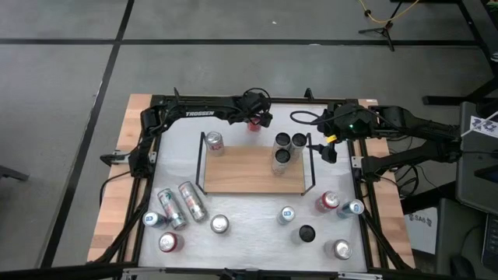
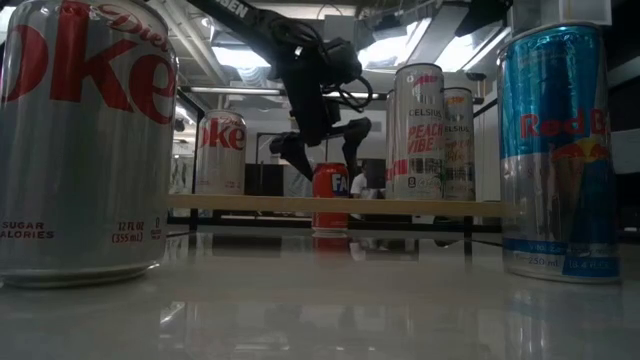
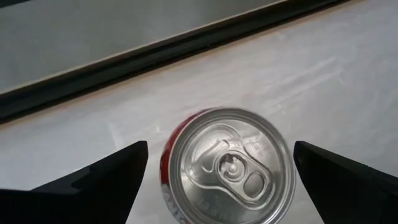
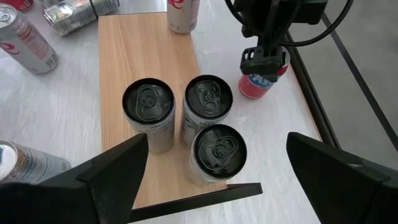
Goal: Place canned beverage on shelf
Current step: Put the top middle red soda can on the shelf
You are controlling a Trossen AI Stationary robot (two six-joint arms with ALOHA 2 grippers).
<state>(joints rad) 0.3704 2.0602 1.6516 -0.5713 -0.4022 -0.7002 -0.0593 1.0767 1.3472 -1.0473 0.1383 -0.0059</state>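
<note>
High view, big to small: white bench (image 1: pixel 249 233), then wooden shelf (image 1: pixel 253 171) at mid-bench, already carrying three cans grouped at its right end (image 1: pixel 288 148) plus one silver-and-red can (image 1: pixel 214 142) at the far left corner. Loose cans scattered along near edge of bench (image 1: pixel 180 208).

Left gripper (image 1: pixel 257 120) poised over red can (image 1: pixel 254 124), standing upright on the bench just beyond the shelf's far edge. Fingers spread wide either side of it, not touching; left wrist view confirms can top (image 3: pixel 227 165) centred between the open fingers.

Right gripper (image 1: pixel 330 148) parked off the shelf's right end, also wide open, empty.

Step in hand, best guess: pre-grasp on red can. Next likely needs: lower a bit, close on can body, lift clear of rail, carry toward near side onto bare board, well apart from the cluster of three.
</note>
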